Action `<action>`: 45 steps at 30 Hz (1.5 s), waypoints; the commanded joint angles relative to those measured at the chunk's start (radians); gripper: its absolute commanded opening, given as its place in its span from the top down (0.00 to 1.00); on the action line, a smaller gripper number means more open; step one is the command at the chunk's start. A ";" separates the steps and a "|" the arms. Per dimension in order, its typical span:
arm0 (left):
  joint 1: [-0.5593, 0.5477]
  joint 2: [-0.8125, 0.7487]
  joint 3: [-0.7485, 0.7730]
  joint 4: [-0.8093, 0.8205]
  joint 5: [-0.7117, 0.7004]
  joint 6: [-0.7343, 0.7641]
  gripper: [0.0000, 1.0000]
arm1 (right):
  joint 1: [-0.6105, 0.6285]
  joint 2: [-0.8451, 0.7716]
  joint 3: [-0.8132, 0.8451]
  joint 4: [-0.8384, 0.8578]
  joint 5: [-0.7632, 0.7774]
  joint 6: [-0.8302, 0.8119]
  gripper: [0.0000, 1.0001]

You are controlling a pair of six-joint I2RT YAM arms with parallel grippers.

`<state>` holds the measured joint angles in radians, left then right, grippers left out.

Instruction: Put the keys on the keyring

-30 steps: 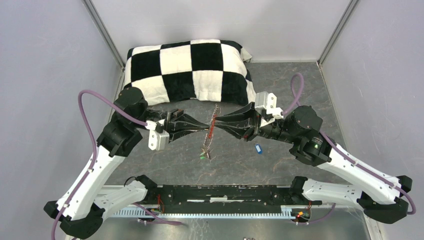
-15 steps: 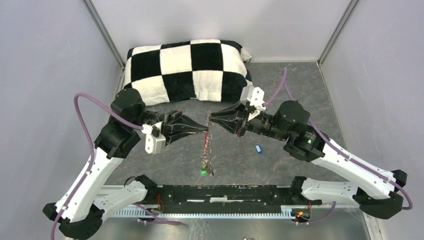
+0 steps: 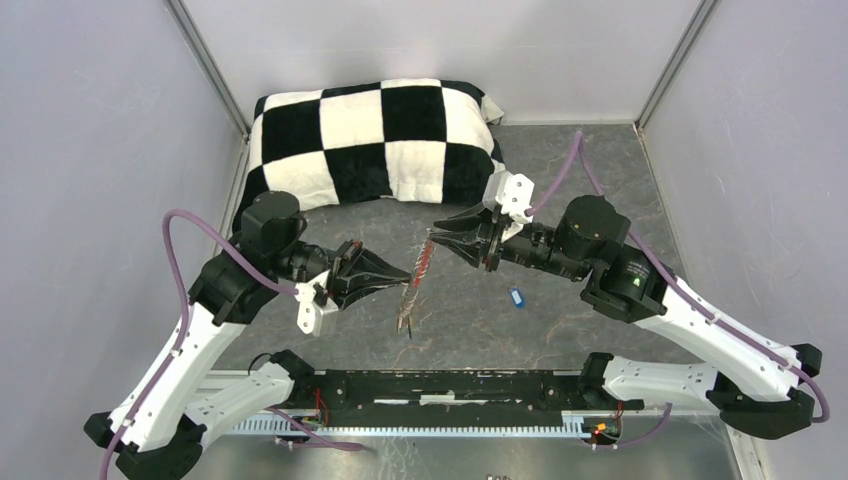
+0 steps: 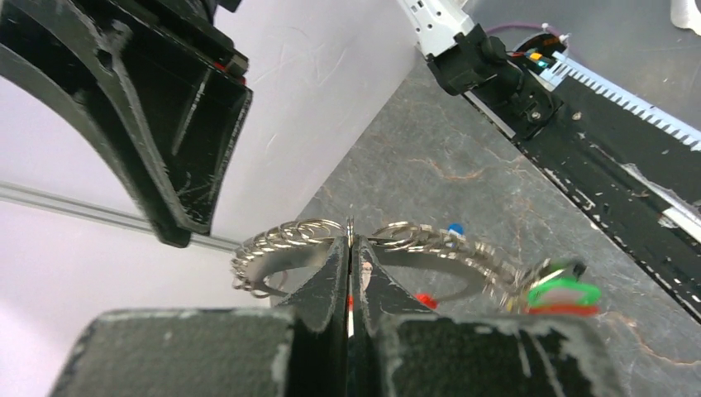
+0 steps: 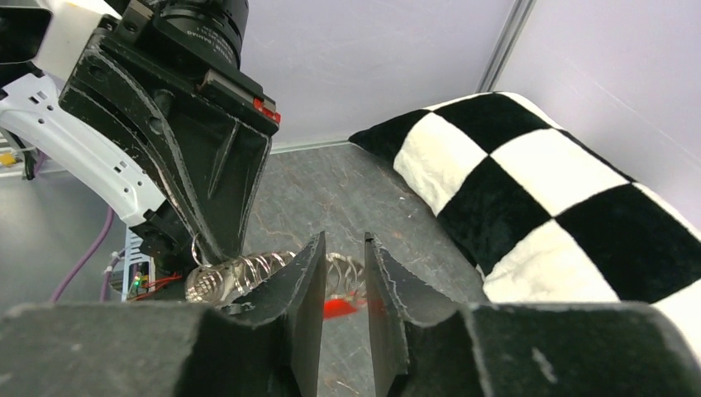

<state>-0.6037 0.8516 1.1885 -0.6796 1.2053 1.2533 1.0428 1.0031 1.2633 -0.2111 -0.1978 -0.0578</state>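
Keyring (image 3: 423, 260) hangs over the middle of the bench (image 3: 470, 330). It is a stretched coil of thin silvery loops, slanting from a higher far end down toward the near edge. We see keys on it: a red tag (image 5: 339, 308) partway along the coil, and a green tag (image 4: 564, 292) at the low end with another red one touching it. We cannot tell whether that low end touches the bench. One blue key (image 3: 516, 297) lies loose on the bench, apart from the ring and to its right.

The left claw (image 3: 408, 270) has hold of the ring. In its wrist view we see its fingers (image 4: 324, 285) pressed together with no gap. A single loop is pinched between the tips, and the coil spreads to both sides of them.

The right claw (image 3: 434, 240) sits at the high end of the coil, its tips pointing toward the left one's. Its fingers (image 5: 304, 289) stand a little apart, and through the gap we see loops and the red tag. The coil runs on behind one finger, so it seems to lie past the tips. We cannot tell whether a pad touches it.

Beyond both arms, a black-and-white checked pillow (image 3: 380, 140) lies along the far edge, toward the far left corner.
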 commanded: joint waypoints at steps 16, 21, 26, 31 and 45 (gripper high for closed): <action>-0.004 0.095 -0.018 -0.125 -0.012 -0.395 0.98 | 0.000 0.106 0.104 -0.199 -0.232 -0.093 0.70; -0.004 0.090 -0.046 -0.072 -0.019 -0.474 0.98 | 0.001 0.123 0.094 -0.223 -0.279 -0.095 0.70; -0.004 0.082 -0.069 -0.008 -0.047 -0.556 0.98 | 0.004 0.129 0.083 -0.211 -0.287 -0.076 0.67; -0.003 0.085 -0.079 0.013 -0.070 -0.582 0.98 | 0.015 0.147 0.084 -0.221 -0.310 -0.061 0.66; -0.002 0.051 -0.141 0.126 -0.122 -0.671 0.98 | 0.027 0.132 -0.011 -0.190 -0.242 -0.031 0.73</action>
<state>-0.6037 0.9222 1.0420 -0.6155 1.0859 0.6231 1.0634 1.1530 1.2610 -0.4358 -0.4606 -0.1043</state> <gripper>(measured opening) 0.043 0.272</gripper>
